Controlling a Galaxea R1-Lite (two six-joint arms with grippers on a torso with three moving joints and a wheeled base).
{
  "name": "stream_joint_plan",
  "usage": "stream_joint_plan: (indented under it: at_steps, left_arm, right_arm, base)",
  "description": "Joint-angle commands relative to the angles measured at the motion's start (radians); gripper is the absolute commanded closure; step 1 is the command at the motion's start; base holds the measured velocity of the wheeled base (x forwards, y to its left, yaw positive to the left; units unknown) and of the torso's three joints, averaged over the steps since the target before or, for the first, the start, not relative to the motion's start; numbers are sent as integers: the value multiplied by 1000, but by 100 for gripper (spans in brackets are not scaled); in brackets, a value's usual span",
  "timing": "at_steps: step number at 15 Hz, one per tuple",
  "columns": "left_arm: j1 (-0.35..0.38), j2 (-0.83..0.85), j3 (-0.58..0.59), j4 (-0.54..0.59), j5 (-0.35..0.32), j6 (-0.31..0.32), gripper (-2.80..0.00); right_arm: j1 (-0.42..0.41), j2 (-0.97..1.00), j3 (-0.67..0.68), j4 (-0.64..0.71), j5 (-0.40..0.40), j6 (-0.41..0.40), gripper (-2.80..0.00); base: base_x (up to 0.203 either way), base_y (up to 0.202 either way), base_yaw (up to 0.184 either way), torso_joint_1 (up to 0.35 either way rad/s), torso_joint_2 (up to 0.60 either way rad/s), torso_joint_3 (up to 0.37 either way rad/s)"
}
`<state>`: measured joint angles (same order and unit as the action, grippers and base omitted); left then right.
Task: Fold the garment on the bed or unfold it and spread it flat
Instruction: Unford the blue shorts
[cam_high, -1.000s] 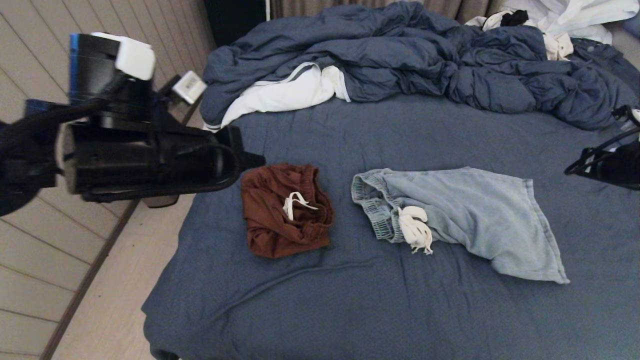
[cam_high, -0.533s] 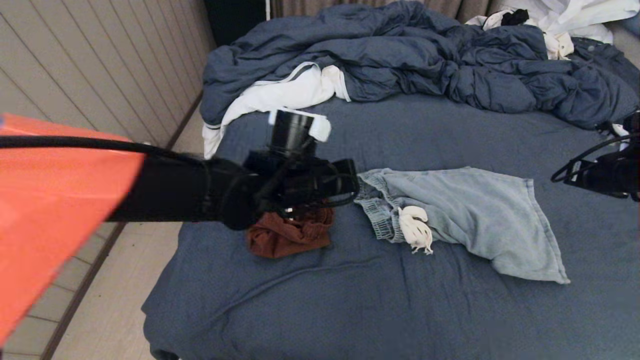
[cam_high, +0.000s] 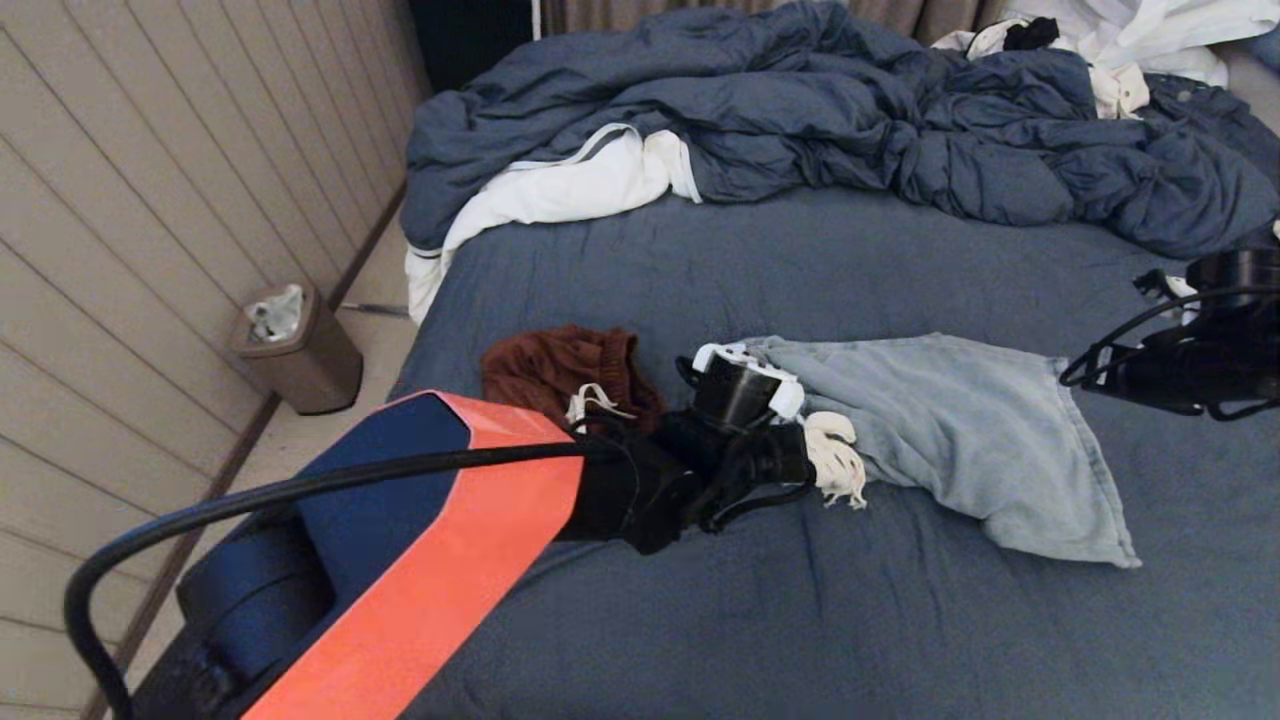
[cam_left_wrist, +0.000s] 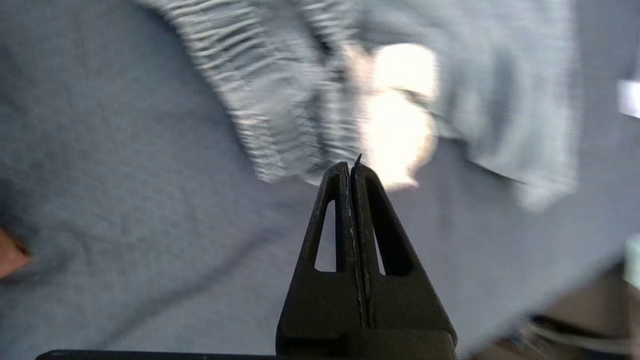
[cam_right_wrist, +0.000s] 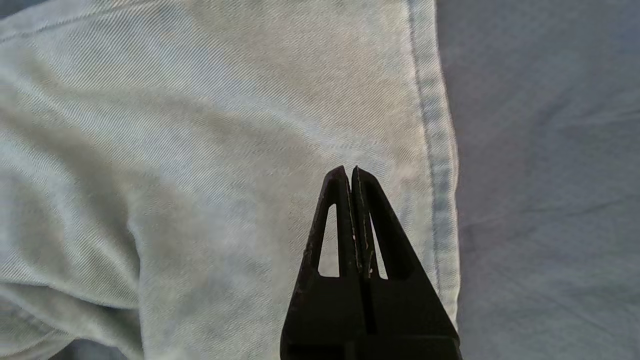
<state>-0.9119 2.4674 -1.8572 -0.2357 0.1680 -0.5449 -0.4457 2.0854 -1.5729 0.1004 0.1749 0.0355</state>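
Light blue denim shorts (cam_high: 950, 440) lie crumpled on the bed (cam_high: 800, 620), with a white drawstring (cam_high: 835, 460) bunched at the waistband. My left gripper (cam_left_wrist: 350, 167) is shut and empty. It hovers over the ribbed waistband (cam_left_wrist: 280, 115) beside the drawstring (cam_left_wrist: 400, 115), and its wrist (cam_high: 745, 400) covers that end of the shorts in the head view. My right gripper (cam_right_wrist: 350, 172) is also shut and empty, above the shorts (cam_right_wrist: 200, 150) close to the leg hem (cam_right_wrist: 432, 125). Its arm (cam_high: 1190, 370) enters from the right.
Folded brown shorts (cam_high: 560, 365) lie just left of the blue pair. A rumpled blue duvet (cam_high: 850, 110) and white linens (cam_high: 560, 190) fill the far end. A small bin (cam_high: 295, 350) stands on the floor by the panelled wall at left.
My left arm swung in from beyond the bed's left edge, passed over the brown shorts and came down to the blue shorts' waistband. My right arm came down toward the hem.
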Motion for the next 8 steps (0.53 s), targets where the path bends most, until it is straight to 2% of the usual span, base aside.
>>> stream_joint_plan:
  at_steps: [1,5,6,7,8]
  left_arm:
    - [4,108,-75,8,36,1,0]
    - [18,104,-76,3,46,-6,0]
    - [18,102,-76,1,51,-9,-134]
    - [19,100,-76,-1,54,-20,-280]
    - [22,99,-76,-3,54,-27,-280]
  right_arm:
    - [13,-24,15,-1,2,-2,0]
    - [32,-60,46,-4,1,-3,0]
    - [35,-72,51,-4,1,-3,0]
    - [37,-79,59,-4,2,-5,0]
    - [44,-86,63,-4,0,-5,0]
  base:
    - [0,0,0,0,0,0]
    - [0,0,0,0,0,0]
    - [0,0,0,0,0,0]
    - [0,0,0,0,0,0]
    - [0,0,0,0,0,0]
